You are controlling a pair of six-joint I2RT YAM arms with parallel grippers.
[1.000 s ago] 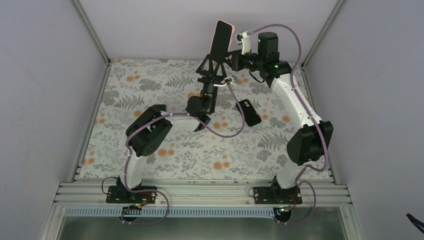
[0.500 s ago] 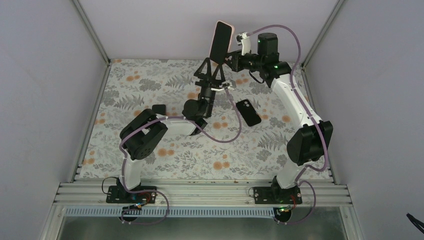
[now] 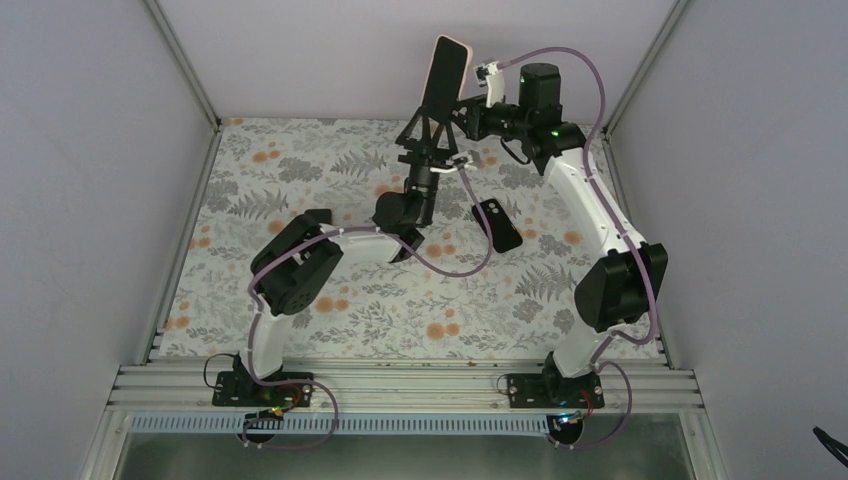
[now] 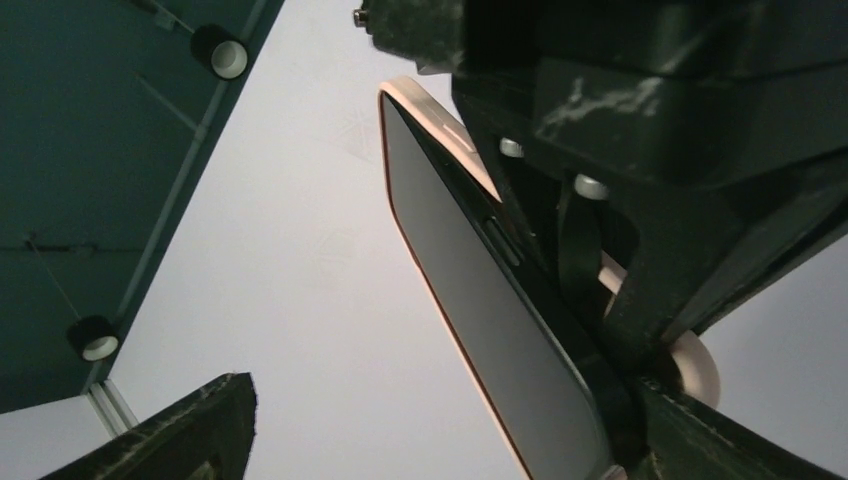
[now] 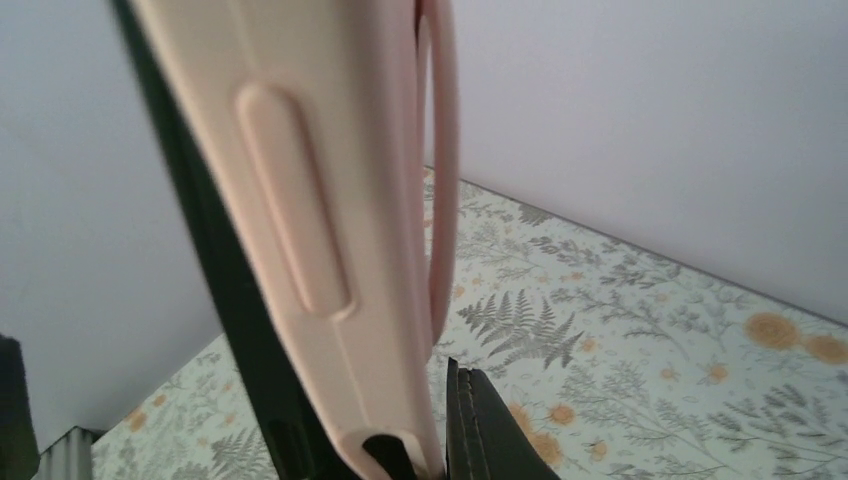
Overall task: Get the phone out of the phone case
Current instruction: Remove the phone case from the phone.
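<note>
Left wrist, cased phone between splayed left tool fingers

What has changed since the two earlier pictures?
The left arm's elbow swung left, then came back; the open left gripper ended almost where it began, around the lower end of the black phone in its pink case, not gripping it. The right gripper kept holding the phone upright in the air. The small black rectangular device on the table stayed put.

pale pink phone case, black phone, orange-flowered grey fern tablecloth
</note>
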